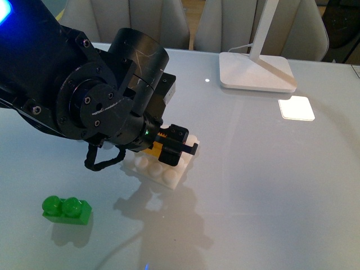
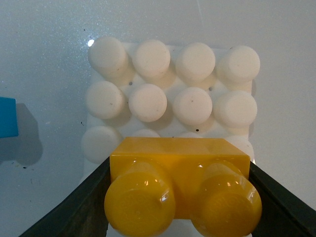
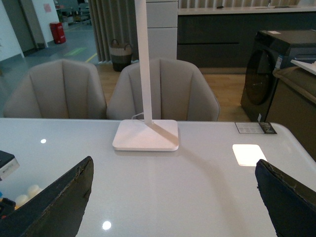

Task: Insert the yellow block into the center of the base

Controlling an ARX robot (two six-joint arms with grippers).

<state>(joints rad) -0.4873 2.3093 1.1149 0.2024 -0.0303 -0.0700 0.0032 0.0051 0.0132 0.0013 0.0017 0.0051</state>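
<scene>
left hand [image 1: 179,147] is clamped on the yellow block [image 2: 180,185], which is gripped square between its fingers, both studs in view. the base [image 2: 148,101] lies on the desk [image 1: 270,185] right under the hand, two stud rows showing beyond the block. right hand [image 3: 173,197] hangs off to the side, fingers wide apart.

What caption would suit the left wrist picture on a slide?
The left gripper holds the yellow block over the white studded base, a blue brick nearby.

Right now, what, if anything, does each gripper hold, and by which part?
Left gripper: the yellow block, by its two end faces, over the base. Right gripper: open, empty.
</scene>
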